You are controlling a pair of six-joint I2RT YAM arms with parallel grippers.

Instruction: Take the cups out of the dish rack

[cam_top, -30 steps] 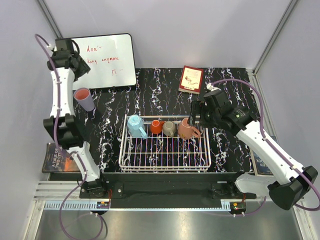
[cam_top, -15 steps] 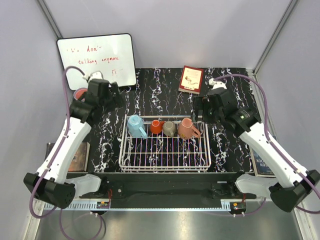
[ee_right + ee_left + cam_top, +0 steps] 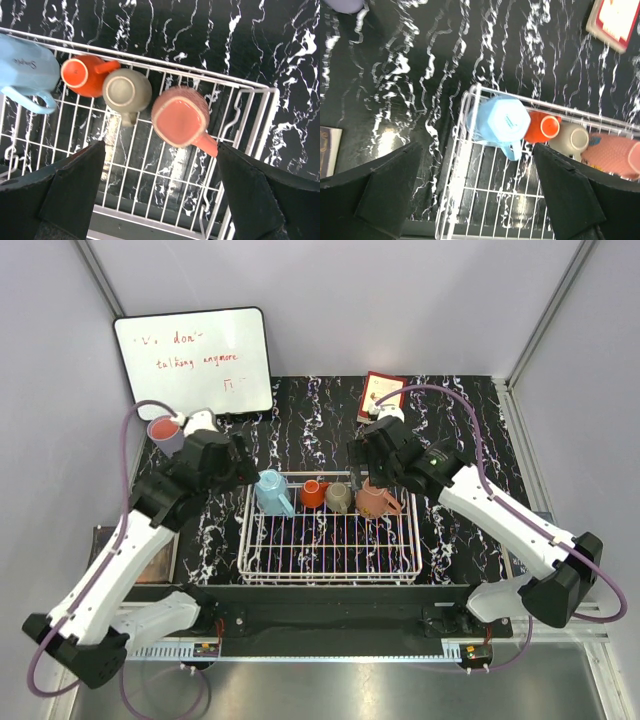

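Observation:
The white wire dish rack (image 3: pixel 330 545) sits mid-table. Along its back edge stand a light blue mug (image 3: pixel 270 490), an orange-red mug (image 3: pixel 313 494), a grey-olive mug (image 3: pixel 339 497) and a salmon-pink mug (image 3: pixel 375 500). A lavender tumbler with a pink inside (image 3: pixel 165 433) stands on the table at far left. My left gripper (image 3: pixel 244 456) is open and empty, just left of the blue mug (image 3: pixel 500 122). My right gripper (image 3: pixel 363 456) is open and empty above the salmon mug (image 3: pixel 181 117), with the grey mug (image 3: pixel 127 90) beside it.
A whiteboard with red writing (image 3: pixel 195 360) leans at the back left. A red book (image 3: pixel 382 398) lies at the back. Dark books lie at the left edge (image 3: pixel 100 555) and the right edge (image 3: pixel 520 565). Grey walls close in both sides.
My left arm has swung from the far left toward the rack, leaving the lavender tumbler standing on the table. My right gripper has moved left over the rack's back edge.

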